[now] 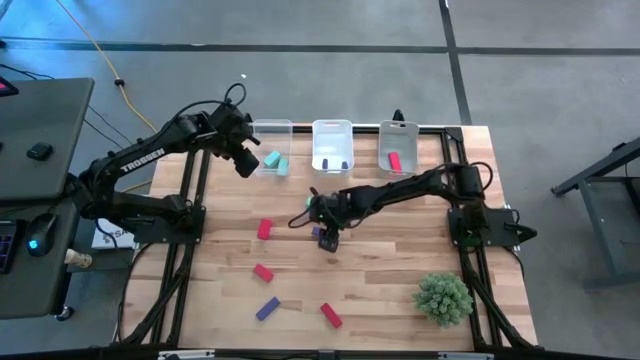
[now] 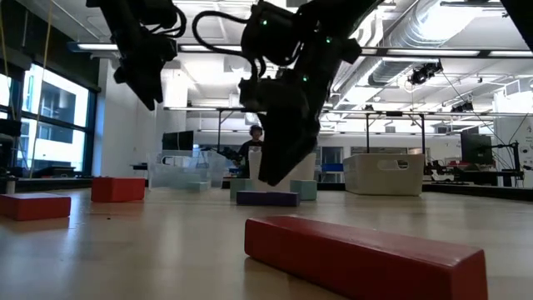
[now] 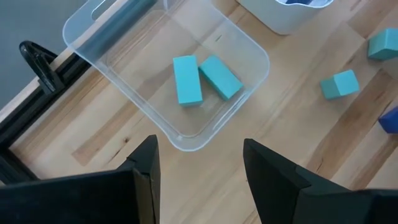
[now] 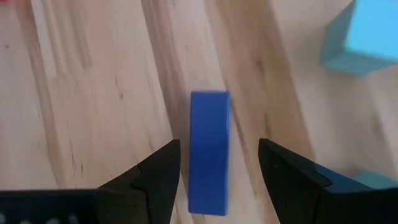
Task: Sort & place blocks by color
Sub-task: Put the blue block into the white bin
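Observation:
My right gripper (image 4: 219,144) hangs open near the table's middle, pointing steeply down. Its fingers stand on either side of a purple bar block (image 4: 208,155) lying flat on the wood, just above it in the low view (image 2: 266,198). My left gripper (image 3: 199,146) is open and holds nothing. It hovers at the near edge of the left clear bin (image 3: 112,37), where two teal blocks (image 3: 186,79) lie. Loose teal blocks (image 3: 339,84) rest on the table. Red blocks (image 1: 264,229) and another purple one (image 1: 267,308) lie nearer the front.
Three bins stand in a row at the far edge: the left one (image 1: 272,128), the middle one (image 1: 332,128) holding purple pieces, and the right one (image 1: 398,128) holding a red block. A spiky green plant ball (image 1: 443,297) sits front right.

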Controlling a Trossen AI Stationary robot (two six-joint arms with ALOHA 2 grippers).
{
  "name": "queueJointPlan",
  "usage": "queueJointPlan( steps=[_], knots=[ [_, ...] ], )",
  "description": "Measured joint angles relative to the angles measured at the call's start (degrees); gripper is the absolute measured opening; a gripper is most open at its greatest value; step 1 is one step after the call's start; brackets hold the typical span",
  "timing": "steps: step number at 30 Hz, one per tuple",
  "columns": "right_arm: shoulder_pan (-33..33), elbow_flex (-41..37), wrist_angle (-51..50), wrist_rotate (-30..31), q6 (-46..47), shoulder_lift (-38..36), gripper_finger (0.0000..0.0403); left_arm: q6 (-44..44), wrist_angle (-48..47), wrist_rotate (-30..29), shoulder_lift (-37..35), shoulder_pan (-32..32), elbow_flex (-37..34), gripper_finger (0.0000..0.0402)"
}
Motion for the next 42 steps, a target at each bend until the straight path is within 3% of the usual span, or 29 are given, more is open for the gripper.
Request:
queueJointPlan(
  steps=[18, 22, 27, 35, 42],
  knots=[
    [2.33, 0.24, -0.39, 3.58, 1.56, 3.92, 0.0204, 0.79, 0.61, -0.02, 0.02, -0.02, 0.00, 0.0145],
    [2.29, 0.24, -0.35, 3.59, 1.57, 4.08, 0.0172, 0.79, 0.61, -0.02, 0.02, -0.02, 0.00, 0.0145],
    [1.78, 0.17, -0.35, 1.72, 1.55, 4.15, 0.0079, 0.79, 0.61, -0.02, 0.04, -0.02, 0.00, 0.0145],
    [-0.57, -0.20, -0.74, -1.97, 0.25, 2.00, 0.0074, 0.79, 0.61, -0.02, 0.07, -0.02, 0.00, 0.0145],
    [-4.69, -0.11, -0.14, -1.21, -1.63, -3.02, 0.0074, 0.77, 0.61, -0.02, 0.07, -0.02, 0.00, 0.0145]
  ],
)
